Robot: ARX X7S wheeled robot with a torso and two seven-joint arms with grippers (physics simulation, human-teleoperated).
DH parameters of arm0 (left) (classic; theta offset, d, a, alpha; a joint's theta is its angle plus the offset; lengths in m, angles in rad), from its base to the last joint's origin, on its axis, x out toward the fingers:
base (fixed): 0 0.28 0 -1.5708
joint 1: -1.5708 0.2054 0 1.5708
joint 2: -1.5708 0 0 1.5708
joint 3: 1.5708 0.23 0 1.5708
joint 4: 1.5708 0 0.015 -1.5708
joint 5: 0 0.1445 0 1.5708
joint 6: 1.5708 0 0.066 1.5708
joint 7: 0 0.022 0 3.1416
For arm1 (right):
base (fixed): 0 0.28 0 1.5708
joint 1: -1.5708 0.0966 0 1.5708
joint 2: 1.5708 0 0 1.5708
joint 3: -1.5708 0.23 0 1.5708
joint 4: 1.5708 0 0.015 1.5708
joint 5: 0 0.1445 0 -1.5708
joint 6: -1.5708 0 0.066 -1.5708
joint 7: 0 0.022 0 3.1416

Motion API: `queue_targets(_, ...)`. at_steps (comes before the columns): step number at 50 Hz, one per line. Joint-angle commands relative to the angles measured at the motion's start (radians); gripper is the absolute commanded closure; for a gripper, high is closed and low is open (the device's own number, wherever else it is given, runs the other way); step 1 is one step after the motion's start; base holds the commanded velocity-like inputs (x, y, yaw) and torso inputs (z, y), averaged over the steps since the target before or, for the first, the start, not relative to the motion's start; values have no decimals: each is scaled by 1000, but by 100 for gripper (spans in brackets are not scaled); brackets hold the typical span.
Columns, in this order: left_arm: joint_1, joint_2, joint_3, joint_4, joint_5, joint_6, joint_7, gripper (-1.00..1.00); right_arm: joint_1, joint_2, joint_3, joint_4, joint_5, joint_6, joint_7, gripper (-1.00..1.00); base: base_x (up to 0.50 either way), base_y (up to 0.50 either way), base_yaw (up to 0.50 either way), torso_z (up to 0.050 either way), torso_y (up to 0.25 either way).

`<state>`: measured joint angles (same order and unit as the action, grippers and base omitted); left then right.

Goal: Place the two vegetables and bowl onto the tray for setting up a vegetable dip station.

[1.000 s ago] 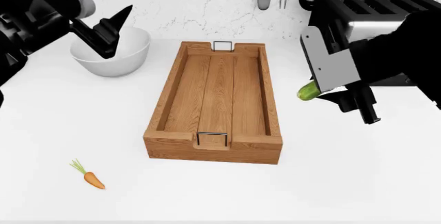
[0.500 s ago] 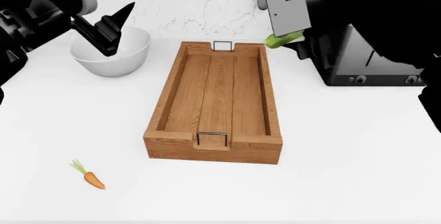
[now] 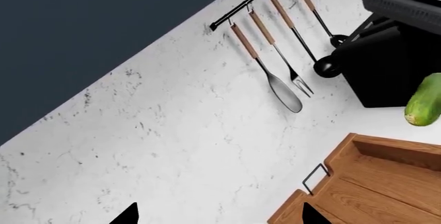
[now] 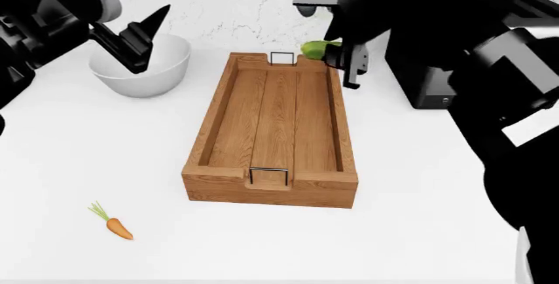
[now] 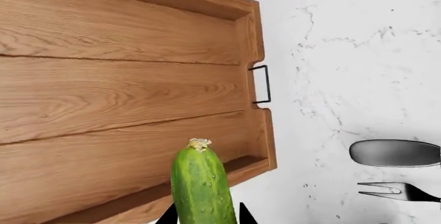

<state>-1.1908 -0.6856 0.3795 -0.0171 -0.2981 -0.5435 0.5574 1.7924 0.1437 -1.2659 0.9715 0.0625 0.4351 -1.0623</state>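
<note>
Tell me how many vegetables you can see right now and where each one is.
2. The cucumber is held in the right gripper above the tray's far right corner. The carrot lies on the white counter near the front left, away from the tray. None others visible.

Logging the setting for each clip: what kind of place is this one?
Most likely a simulated kitchen counter: a white marble-look backsplash carries a black rail of hanging utensils, a black and silver toaster stands at the back, and a long wooden tray sits on the white countertop.
</note>
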Motion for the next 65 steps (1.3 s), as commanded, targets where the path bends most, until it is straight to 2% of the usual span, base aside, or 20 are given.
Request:
queue_targets(1, 5, 6, 2, -13, -2, 16, 2, -100, -1, -4, 22, -97, 43, 248, -54, 100, 0, 0, 0, 0, 0)
queue_targets(8, 12, -7, -3, 6, -8, 1, 1, -100, -34, 43, -5, -217, 42, 315, -70, 100, 0, 0, 0, 0, 0)
queue_targets(12, 27, -49, 0, 75, -25, -72, 10, -100, -49, 51, -5, -242, 44, 317, -63, 100, 0, 0, 0, 0, 0)
queue_targets(16, 80, -145, -41, 256, -94, -241, -4, -100, -66, 48, 0, -235, 47, 293, -49, 100, 0, 0, 0, 0, 0)
queue_targets(17, 107, -194, -66, 339, -141, -315, 2, -100, -68, 49, 1, -236, 48, 292, -49, 100, 0, 0, 0, 0, 0)
queue_targets(21, 155, -312, -50, 505, -199, -446, 40, -100, -74, 49, 1, -236, 48, 285, -45, 100, 0, 0, 0, 0, 0)
queue_targets(22, 143, -362, 30, 546, -160, -466, 83, -100, -77, 49, 3, -239, 50, 284, -42, 100, 0, 0, 0, 0, 0)
queue_targets(24, 90, -383, 82, 569, -143, -478, 146, -100, -78, 44, 8, -232, 53, 280, -39, 100, 0, 0, 0, 0, 0)
queue_targets(26, 5, -404, 209, 575, -78, -449, 285, -100, -78, 43, 11, -230, 55, 277, -37, 100, 0, 0, 0, 0, 0)
queue_targets(28, -96, -382, 323, 546, -11, -408, 428, -100, -78, 37, 19, -224, 59, 275, -30, 100, 0, 0, 0, 0, 0)
queue_targets(29, -117, -379, 348, 539, 5, -396, 461, -100, -79, 37, 19, -223, 59, 274, -28, 100, 0, 0, 0, 0, 0)
queue_targets(31, -211, -360, 435, 488, 65, -330, 604, -100, -85, 36, 21, -230, 60, 280, -21, 100, 0, 0, 0, 0, 0)
queue_targets(33, -321, -314, 521, 374, 141, -250, 747, -100, -88, 34, 24, -236, 62, 292, -15, 100, 0, 0, 0, 0, 0)
queue_targets(39, -492, -210, 681, 78, 285, 37, 967, -100, -101, 44, 20, -260, 62, 325, -4, 100, 0, 0, 0, 0, 0)
queue_targets(43, -625, -156, 787, -92, 282, 172, 1010, -100, -104, 31, 25, -230, 64, 312, 4, 100, 0, 0, 0, 0, 0)
queue_targets(48, -733, -178, 976, -115, 222, 224, 1010, -100, -107, 35, 38, -239, 74, 316, 8, 100, 0, 0, 0, 0, 0)
queue_targets(51, -756, -186, 1057, -157, 218, 330, 999, -100, -113, 43, 57, -273, 87, 345, 24, 100, 0, 0, 0, 0, 0)
queue_targets(58, -820, -233, 1265, -31, 9, 369, 1007, -100, -123, 59, 62, -347, 94, 407, 40, 100, 0, 0, 0, 0, 0)
queue_targets(61, -835, -262, 1313, 47, -76, 327, 1004, -100, -117, 57, 58, -343, 92, 404, 36, 100, 0, 0, 0, 0, 3)
queue_targets(65, -824, -282, 1343, 84, -116, 322, 984, -100, -119, 53, 62, -332, 92, 403, 45, 100, 0, 0, 0, 0, 0)
